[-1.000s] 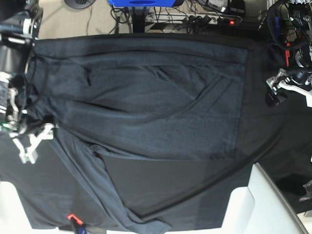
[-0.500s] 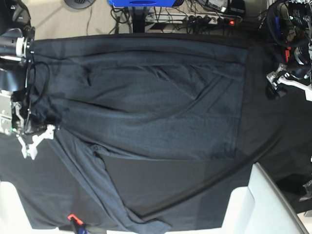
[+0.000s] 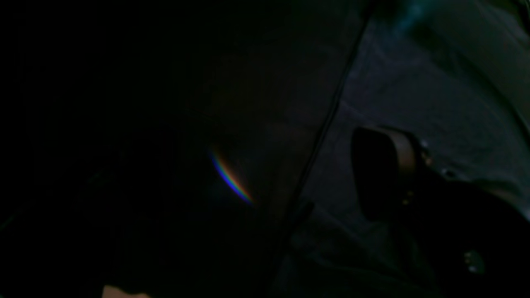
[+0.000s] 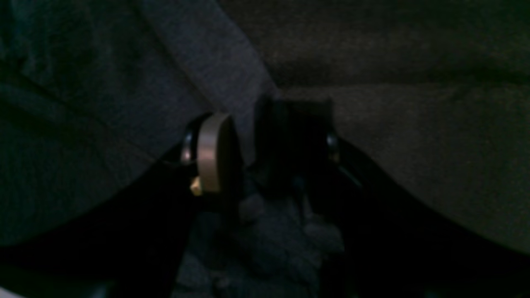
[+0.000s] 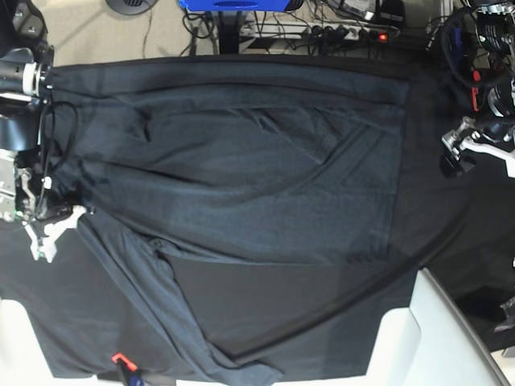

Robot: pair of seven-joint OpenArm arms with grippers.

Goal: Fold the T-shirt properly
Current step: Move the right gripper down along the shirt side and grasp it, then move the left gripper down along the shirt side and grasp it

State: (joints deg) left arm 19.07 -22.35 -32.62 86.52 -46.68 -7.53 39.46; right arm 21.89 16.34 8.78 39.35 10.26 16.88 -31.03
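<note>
Right gripper (image 4: 248,145) narrowed since earlier, now closing on T-shirt (image 4: 124,103) fabric; left gripper (image 5: 459,153) wide apart.

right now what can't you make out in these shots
- Right wrist view: dim, so whether the right gripper pinches the T-shirt fabric between its fingers is unclear.
- Left wrist view: left half nearly black; only one finger of the left gripper shows, the other is lost in the dark.
- Base view: the T-shirt sleeve end near the bottom edge is cut off; the left gripper is too small to judge.
</note>
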